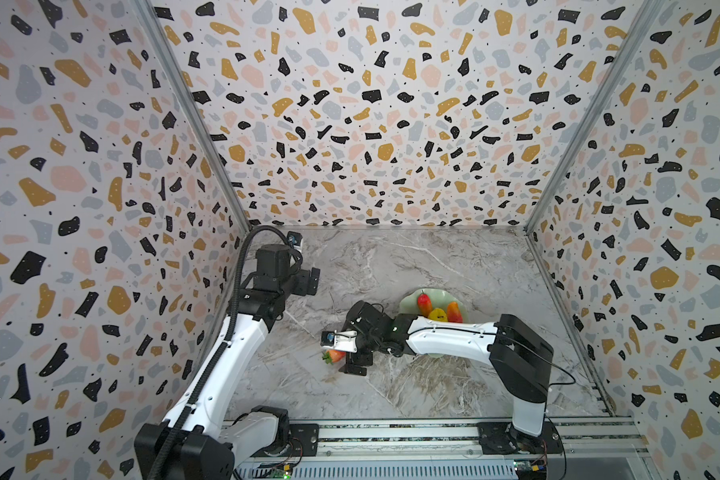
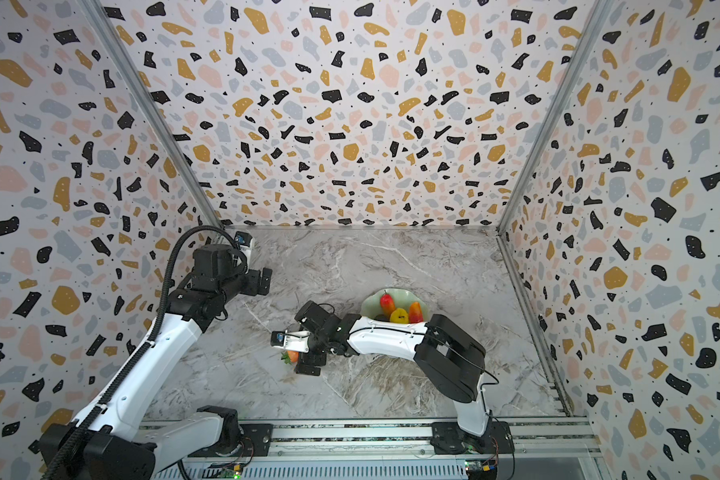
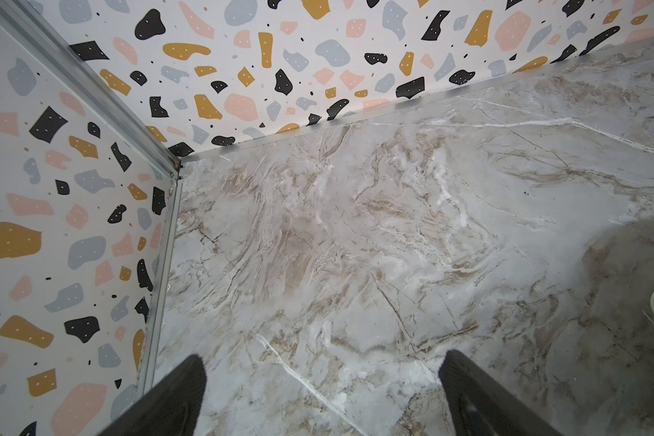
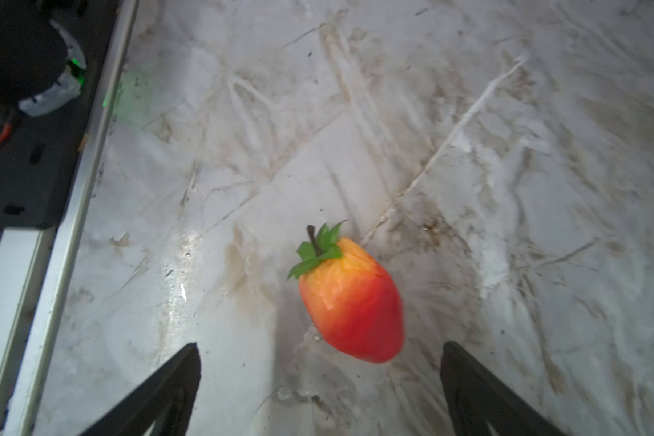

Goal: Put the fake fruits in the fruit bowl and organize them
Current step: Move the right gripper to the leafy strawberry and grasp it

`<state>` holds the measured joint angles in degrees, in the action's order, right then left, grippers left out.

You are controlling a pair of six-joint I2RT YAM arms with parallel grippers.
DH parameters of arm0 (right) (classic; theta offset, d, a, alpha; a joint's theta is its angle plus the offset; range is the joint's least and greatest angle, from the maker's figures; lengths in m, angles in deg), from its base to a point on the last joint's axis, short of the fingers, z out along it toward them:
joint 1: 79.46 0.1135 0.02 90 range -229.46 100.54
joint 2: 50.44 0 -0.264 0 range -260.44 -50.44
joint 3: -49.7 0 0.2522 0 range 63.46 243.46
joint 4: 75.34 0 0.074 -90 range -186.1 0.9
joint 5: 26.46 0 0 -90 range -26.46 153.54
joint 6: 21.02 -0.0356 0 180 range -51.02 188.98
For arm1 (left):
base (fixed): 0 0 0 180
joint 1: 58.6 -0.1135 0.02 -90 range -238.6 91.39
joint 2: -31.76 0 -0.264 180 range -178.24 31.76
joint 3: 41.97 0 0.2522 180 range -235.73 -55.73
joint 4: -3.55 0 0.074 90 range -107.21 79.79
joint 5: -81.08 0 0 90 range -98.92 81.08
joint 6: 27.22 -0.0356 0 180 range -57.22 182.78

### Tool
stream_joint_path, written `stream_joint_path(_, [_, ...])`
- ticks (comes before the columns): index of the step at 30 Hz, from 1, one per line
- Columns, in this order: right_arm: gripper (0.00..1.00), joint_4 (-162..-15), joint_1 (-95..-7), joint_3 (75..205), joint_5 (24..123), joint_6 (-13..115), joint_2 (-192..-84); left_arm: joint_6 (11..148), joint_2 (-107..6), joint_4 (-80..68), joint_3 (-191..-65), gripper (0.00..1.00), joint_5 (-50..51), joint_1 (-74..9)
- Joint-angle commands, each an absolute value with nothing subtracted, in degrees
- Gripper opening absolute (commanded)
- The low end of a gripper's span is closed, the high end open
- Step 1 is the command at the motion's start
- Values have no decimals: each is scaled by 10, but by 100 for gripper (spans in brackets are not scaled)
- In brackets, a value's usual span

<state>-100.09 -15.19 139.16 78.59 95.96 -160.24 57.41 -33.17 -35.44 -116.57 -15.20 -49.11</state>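
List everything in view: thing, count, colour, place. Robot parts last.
bowl: one, mint green, on table, right of middle
ovals: two, red-orange, in bowl
yellow fruit: one, yellow, in bowl between ovals
dark fruit: seemingly one, blackish, in bowl, mostly hidden
strawberry: one, red with green leaves, on table left of bowl
table: one, grey marble
walls: three, terrazzo-patterned, around table
left gripper: one, black, open, empty, near far left corner
right gripper: one, black, open, at strawberry
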Motion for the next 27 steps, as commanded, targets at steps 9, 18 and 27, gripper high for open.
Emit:
stream_joint_path(9, [93, -1031, -157, 1467, 820, 1049, -1657, 566, -320, -337, -1158, 99, -147, -490])
stream_joint_path(18, [79, -1055, -152, 1512, 817, 1042, -1707, 566, -321, -337, -1158, 100, -145, -490])
stream_joint_path(27, [54, -1062, -149, 1519, 806, 1029, -1701, 566, -323, -337, -1158, 100, -143, -490])
